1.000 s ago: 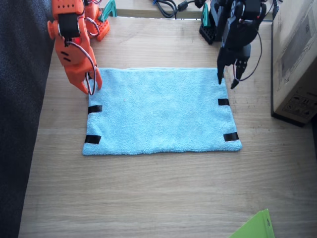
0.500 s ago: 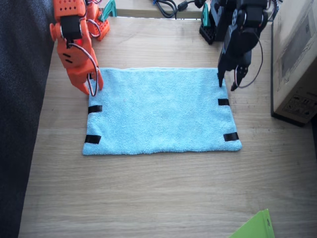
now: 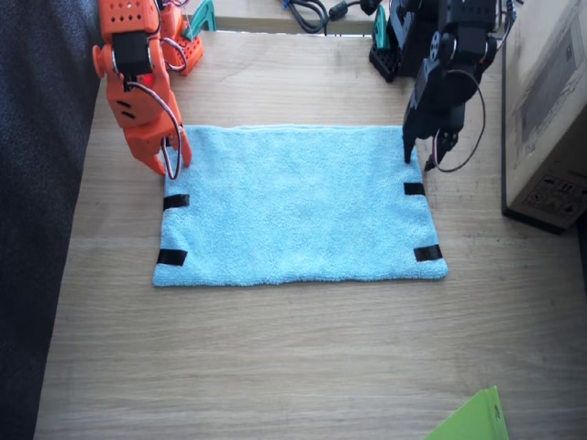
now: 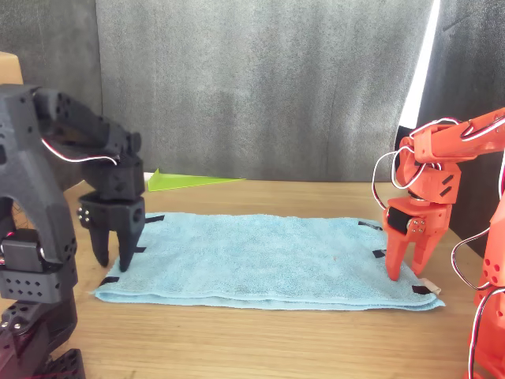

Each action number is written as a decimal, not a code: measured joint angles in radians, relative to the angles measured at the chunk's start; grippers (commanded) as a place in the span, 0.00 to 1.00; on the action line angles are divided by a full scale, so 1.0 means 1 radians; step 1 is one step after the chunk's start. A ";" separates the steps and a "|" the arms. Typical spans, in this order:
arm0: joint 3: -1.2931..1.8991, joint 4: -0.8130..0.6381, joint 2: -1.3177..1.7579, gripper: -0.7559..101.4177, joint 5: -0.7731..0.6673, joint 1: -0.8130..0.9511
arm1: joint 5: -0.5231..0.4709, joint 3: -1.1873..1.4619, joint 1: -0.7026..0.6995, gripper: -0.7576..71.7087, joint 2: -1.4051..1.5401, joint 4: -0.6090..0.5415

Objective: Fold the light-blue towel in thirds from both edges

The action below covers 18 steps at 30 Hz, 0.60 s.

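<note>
Although both arms are poised at the far corners, the light-blue towel lies spread flat in the middle of the wooden surface, and as far as the fixed view shows no fold has been made; in the front view a second edge line shows along the near long side, and I cannot tell whether that is a hem or a doubled layer. Black tape strips mark its two short sides, toward the left and right of the frame.

The orange right gripper, in the upper left of the fixed view, points down at the towel's upper-left corner; its jaws stand only slightly apart, and in the front view the tips reach the cloth near the right end. Whether they have pinched any fabric I cannot tell.

The black left gripper, in the upper right, hangs over the towel's upper-right corner with its jaws clearly spread, one tip over the cloth and one beyond its edge, holding nothing.

I judge the task to be at its very start: both thirds remain to be folded, and even the grasps look unfinished. A lime-green sheet sits at the bottom right corner, well apart from the towel
</note>
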 measured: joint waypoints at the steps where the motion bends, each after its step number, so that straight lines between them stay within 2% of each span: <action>1: -0.002 0.005 0.000 0.20 0.000 0.000 | -0.002 -0.002 0.000 0.32 -0.005 0.000; 7: -0.003 0.005 0.000 0.18 0.018 0.000 | -0.006 -0.003 0.000 0.31 -0.012 -0.006; 9: -0.003 0.005 0.000 0.13 0.018 0.000 | -0.006 -0.002 0.000 0.28 -0.012 -0.006; 14: -0.003 0.005 0.000 0.01 0.018 0.000 | -0.006 0.009 0.018 0.09 -0.015 -0.008; 18: -0.003 0.005 0.000 0.01 0.018 0.000 | 0.014 0.006 0.028 0.01 -0.031 -0.008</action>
